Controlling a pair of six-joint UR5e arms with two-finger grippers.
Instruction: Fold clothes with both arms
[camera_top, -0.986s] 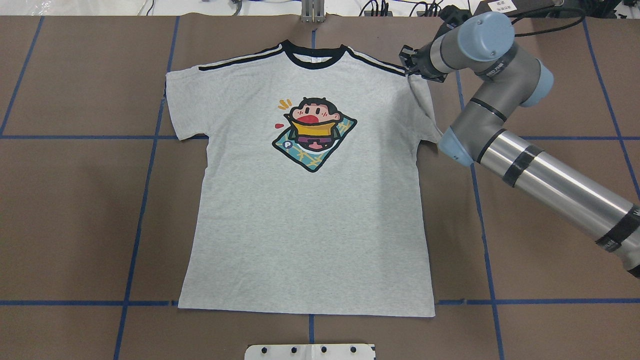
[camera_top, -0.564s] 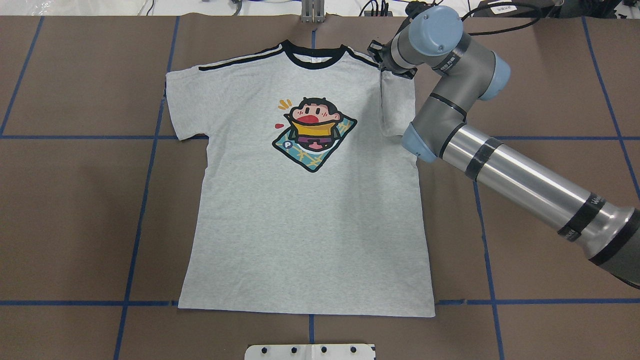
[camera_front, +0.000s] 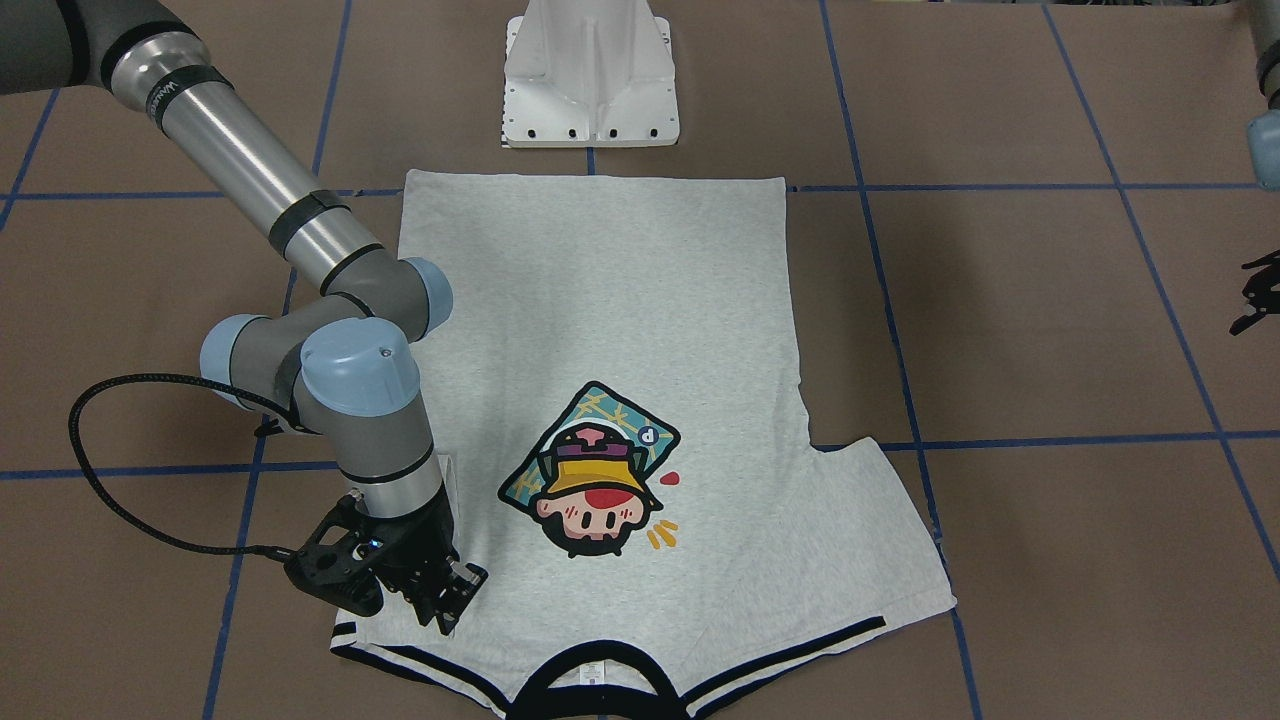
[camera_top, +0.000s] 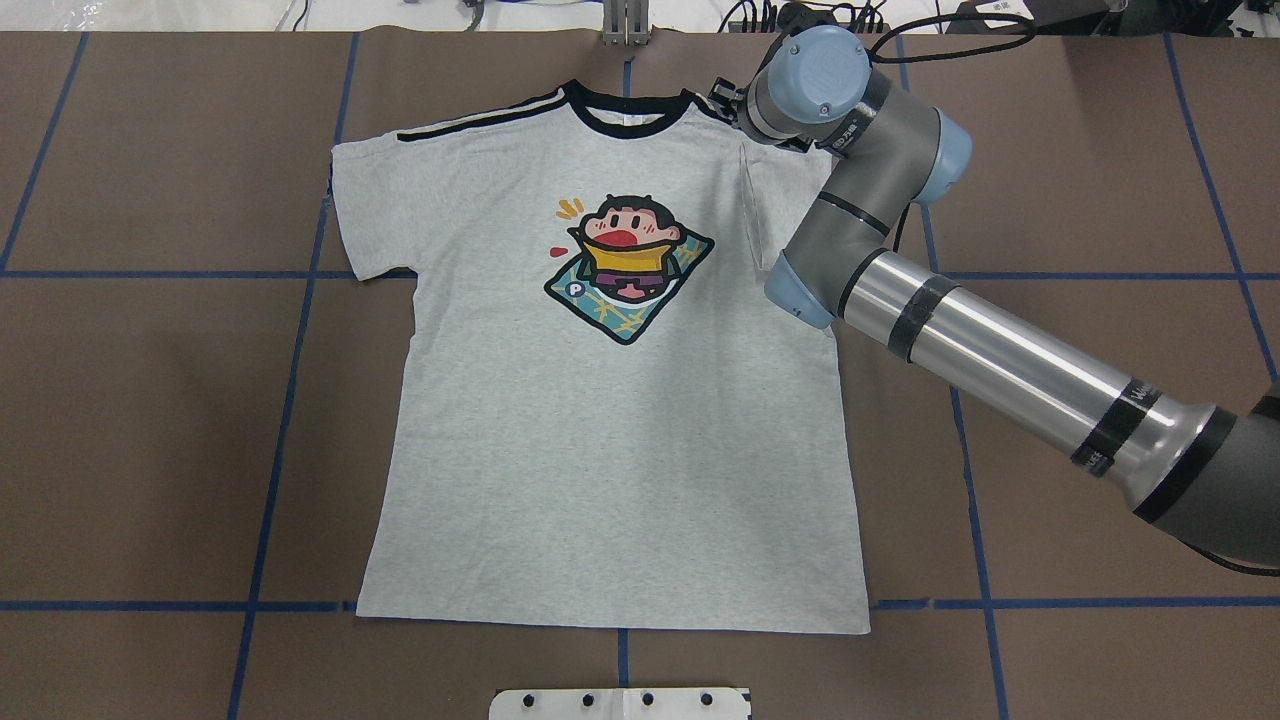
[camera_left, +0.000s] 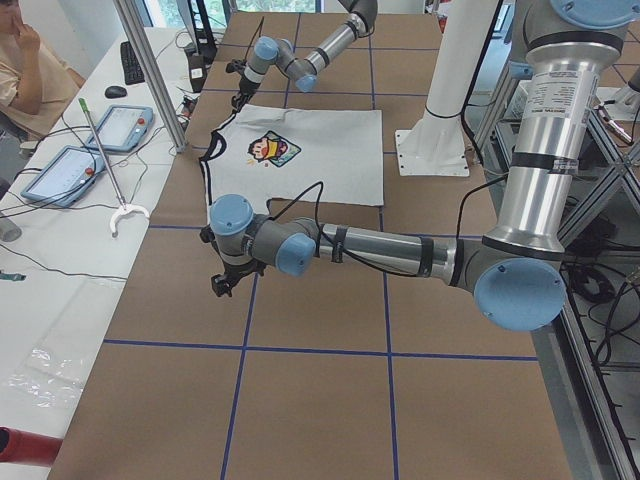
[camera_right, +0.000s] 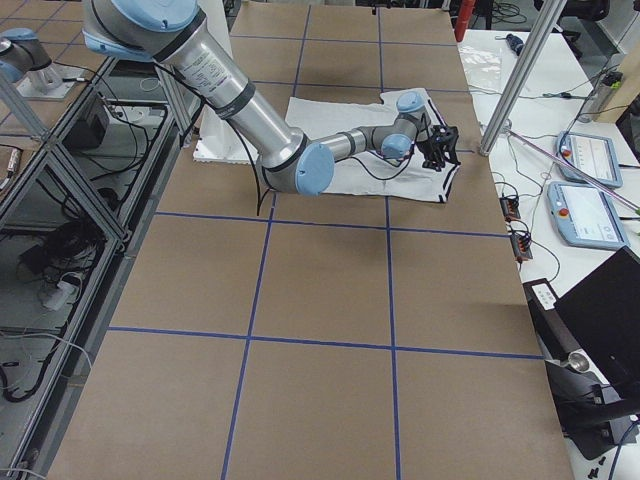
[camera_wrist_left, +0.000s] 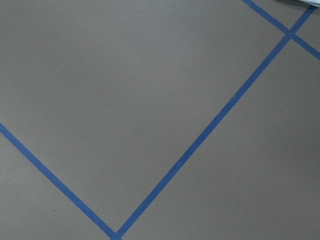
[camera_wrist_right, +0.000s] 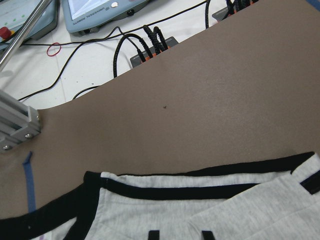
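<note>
T-shirt (camera_top: 600, 450), heather-grey knit, smooth, flat

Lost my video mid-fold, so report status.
Right pincer low on T-shirt shoulder, grip unclear. Left pincer clear of cloth. One sleeve folded inward, rest flat. No obstruction seen.

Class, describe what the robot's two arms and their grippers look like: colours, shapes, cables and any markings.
Both are alike: the right arm and left arm have shiny silver tubes with black bands, matt grey joints and rounded light-blue caps. White lettering marks the right arm's bands. The right gripper is black, angular, fed by a looping black cable; the left gripper is black too.
</note>
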